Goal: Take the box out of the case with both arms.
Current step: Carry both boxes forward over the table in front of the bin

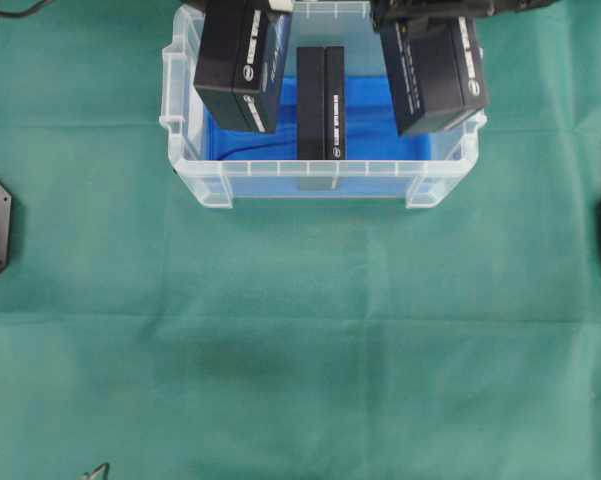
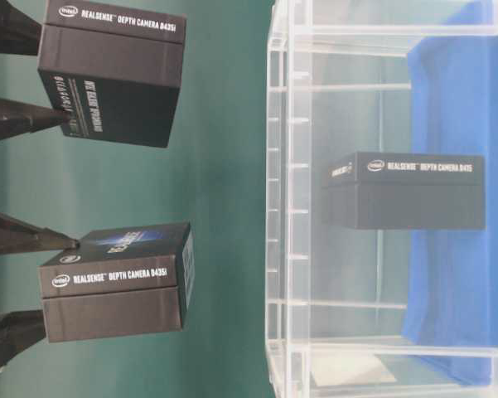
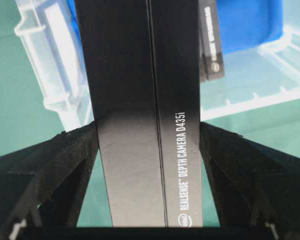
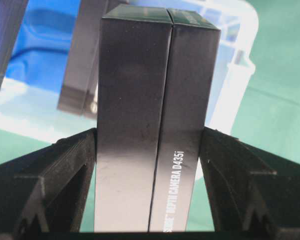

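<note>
From overhead I saw the case (image 1: pixel 320 185) sitting at the far middle of the green tabletop (image 1: pixel 300 330), its floor lined with a blue sheet (image 1: pixel 375 125). One black box (image 1: pixel 321 103) stood on edge inside it, in the middle. The left box (image 1: pixel 242 65) hung tilted over the case's left side and the right box (image 1: pixel 435 75) over its right rim, both raised clear of the blue lining.

The table-level view (turned on its side) showed both lifted boxes outside and above the clear walls, the third box (image 2: pixel 406 191) resting inside against the blue.

Through the left wrist camera, the left pincer (image 3: pixel 149 145) pinched its box (image 3: pixel 140 100) between both fingers, the case (image 3: pixel 55 65) below.

Through the right wrist camera, the right pincer (image 4: pixel 150 150) clamped its box (image 4: pixel 154 110) the same way, fingers pressed on both faces.
</note>
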`<action>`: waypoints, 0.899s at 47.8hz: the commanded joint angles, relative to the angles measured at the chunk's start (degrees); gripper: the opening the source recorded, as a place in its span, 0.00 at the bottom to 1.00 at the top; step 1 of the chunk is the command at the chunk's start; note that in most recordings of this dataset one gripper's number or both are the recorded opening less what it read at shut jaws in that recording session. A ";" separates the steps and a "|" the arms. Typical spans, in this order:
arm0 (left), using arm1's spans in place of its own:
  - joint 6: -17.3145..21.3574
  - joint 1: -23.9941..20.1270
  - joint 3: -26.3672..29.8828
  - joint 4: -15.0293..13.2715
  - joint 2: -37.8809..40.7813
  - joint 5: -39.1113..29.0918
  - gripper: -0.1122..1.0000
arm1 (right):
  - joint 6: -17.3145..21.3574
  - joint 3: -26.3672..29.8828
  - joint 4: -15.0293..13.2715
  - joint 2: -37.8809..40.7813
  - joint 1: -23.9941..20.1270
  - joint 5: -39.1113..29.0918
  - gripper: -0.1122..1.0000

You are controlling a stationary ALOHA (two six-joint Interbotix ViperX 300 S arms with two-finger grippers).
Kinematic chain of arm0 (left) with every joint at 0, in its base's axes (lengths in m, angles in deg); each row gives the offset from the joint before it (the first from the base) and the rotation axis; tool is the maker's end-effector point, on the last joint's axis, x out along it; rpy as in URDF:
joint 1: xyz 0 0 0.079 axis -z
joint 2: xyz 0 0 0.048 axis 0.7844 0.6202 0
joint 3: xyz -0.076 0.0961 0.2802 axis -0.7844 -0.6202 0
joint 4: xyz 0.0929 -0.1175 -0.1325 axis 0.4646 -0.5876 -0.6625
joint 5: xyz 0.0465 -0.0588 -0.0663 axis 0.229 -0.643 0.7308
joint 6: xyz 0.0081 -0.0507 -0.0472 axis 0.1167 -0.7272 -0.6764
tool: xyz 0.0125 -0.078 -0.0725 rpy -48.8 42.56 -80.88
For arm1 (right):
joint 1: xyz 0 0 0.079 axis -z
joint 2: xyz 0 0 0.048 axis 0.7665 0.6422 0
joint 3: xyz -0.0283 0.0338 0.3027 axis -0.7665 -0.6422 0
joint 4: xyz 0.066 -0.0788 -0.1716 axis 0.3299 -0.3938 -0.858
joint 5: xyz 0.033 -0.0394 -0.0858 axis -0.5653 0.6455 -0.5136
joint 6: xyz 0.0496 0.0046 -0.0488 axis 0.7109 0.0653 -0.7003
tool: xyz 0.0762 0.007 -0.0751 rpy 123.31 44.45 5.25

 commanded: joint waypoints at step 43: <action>-22.41 24.35 -0.79 1.49 -2.02 0.18 0.67 | 24.43 1.05 -2.29 0.09 -26.46 -7.03 0.71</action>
